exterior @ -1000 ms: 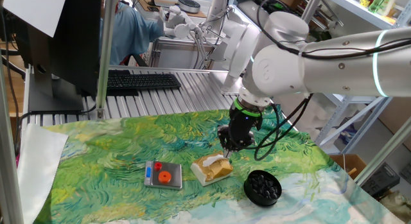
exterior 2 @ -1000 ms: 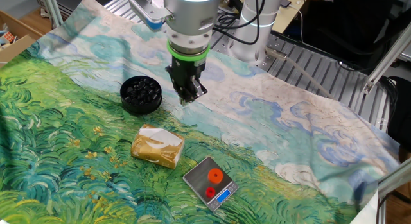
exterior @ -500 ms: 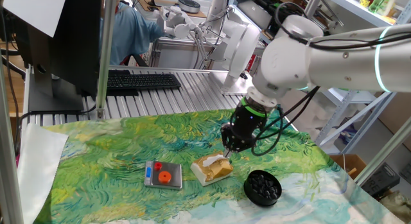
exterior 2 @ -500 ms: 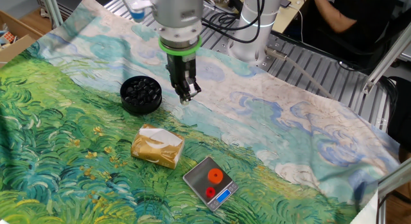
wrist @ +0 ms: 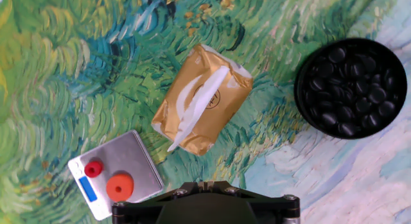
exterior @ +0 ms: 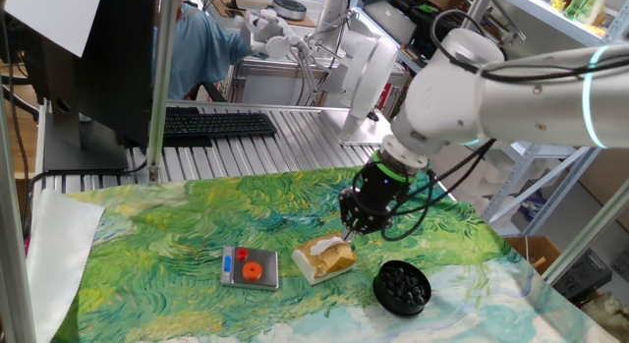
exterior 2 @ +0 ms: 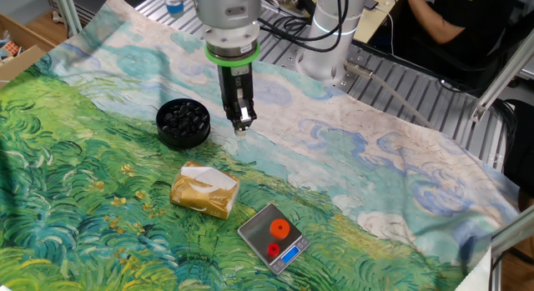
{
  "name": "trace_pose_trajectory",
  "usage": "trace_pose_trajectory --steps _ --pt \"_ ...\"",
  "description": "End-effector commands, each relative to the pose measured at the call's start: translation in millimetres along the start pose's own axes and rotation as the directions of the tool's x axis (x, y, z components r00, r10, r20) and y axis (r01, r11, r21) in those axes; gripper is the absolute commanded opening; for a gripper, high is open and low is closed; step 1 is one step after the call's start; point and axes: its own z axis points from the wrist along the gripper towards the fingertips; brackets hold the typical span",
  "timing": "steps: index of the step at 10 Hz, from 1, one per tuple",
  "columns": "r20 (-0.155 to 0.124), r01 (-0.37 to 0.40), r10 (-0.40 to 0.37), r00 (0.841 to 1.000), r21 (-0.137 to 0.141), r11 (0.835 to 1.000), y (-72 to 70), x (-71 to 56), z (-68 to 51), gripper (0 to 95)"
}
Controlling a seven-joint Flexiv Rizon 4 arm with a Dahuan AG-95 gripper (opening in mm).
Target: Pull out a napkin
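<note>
The tan tissue pack (wrist: 202, 99) lies on the painted cloth, with the white napkin (wrist: 196, 105) showing as a crumpled strip in its top slot. The pack also shows in one fixed view (exterior: 324, 259) and in the other fixed view (exterior 2: 205, 191). My gripper (exterior 2: 240, 127) hangs above the cloth, a little way from the pack, and holds nothing. Its fingers look closed together. In the hand view only the gripper's dark base (wrist: 199, 189) shows at the bottom edge.
A round black tub (exterior 2: 183, 122) full of dark pieces stands next to the gripper. A small silver scale (exterior 2: 274, 235) with red knobs lies beside the pack. A large white sheet (exterior: 59, 235) lies at the cloth's left edge. A keyboard (exterior: 216, 124) sits behind.
The wrist has turned, so the gripper now shows edge-on in the other fixed view. The arm's upper part has swung. The pack, scale and tub have not moved.
</note>
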Motion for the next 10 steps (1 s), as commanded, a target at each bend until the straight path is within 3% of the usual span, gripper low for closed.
trace_pose_trajectory --steps 1,3,4,7,8,10 --pt "0.036 0.035 -0.037 0.999 0.06 0.998 4.4 -3.6 -1.8 0.0" --pt "0.048 0.005 -0.009 0.999 0.07 0.998 7.4 -7.1 -4.1 0.0" --pt "0.06 -0.044 0.04 0.997 0.075 0.996 9.2 -9.9 -5.6 0.0" --pt "0.071 -0.148 0.143 0.987 0.057 0.987 10.5 -11.8 -6.7 0.0" --pt "0.063 -0.208 0.205 0.977 0.04 0.977 10.5 -11.8 -6.7 0.0" --pt "0.048 -0.265 0.266 0.963 -0.028 0.964 10.7 -11.9 -6.2 0.0"
